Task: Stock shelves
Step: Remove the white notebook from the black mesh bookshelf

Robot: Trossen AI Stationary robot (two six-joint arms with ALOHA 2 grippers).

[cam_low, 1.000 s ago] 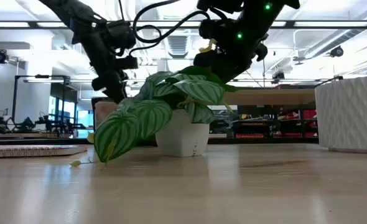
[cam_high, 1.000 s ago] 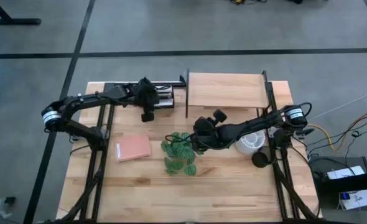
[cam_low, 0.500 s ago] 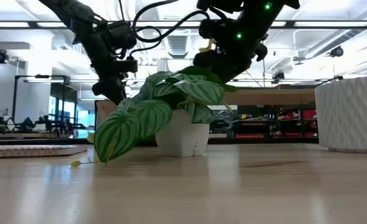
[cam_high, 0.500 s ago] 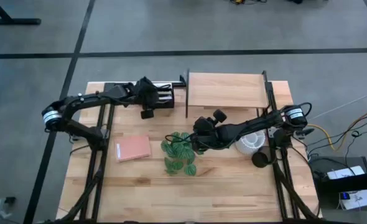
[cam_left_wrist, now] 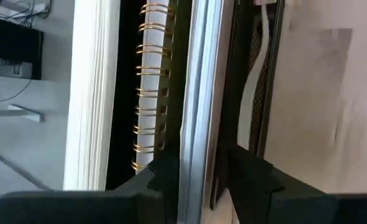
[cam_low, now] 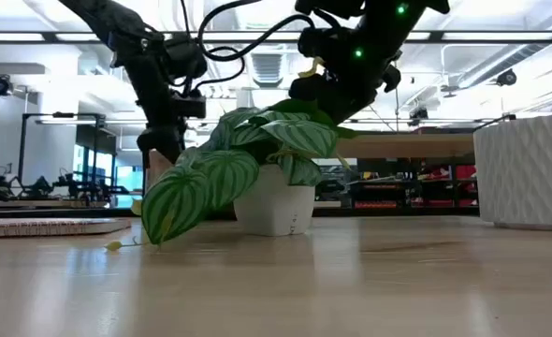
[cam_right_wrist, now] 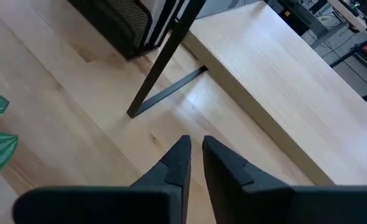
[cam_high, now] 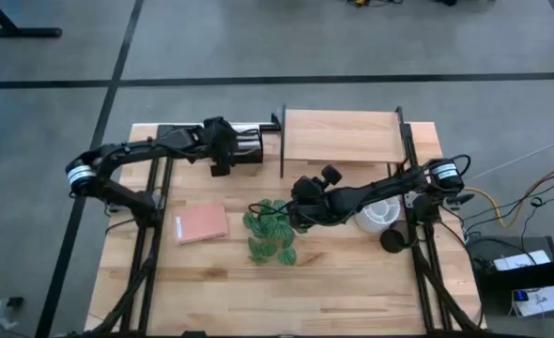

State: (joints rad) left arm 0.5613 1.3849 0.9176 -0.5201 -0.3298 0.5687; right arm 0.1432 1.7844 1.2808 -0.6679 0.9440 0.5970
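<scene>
Shelves [cam_high: 341, 137] stand at the bench's far edge, while the left end effector [cam_high: 223, 165] is at the book rack [cam_high: 244, 146] beside them, its fingers [cam_left_wrist: 165, 177] clamped on a thin book's [cam_left_wrist: 196, 106] edge: the placing step, next calling for letting go of the book. Since a second ago that end effector has pushed closer into the rack; the right end effector [cam_right_wrist: 195, 163], nearly closed and empty, hangs by the potted plant [cam_high: 272, 233].

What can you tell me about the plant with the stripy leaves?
The plant stands upright in a small white pot near the middle of the table. Its broad leaves are green with pale silvery stripes, and some droop down past the pot's rim toward the tabletop. A tiny yellowish fallen bit lies beside it. The right pincer hangs beside the leaves, over bare tabletop, not touching them.
</scene>
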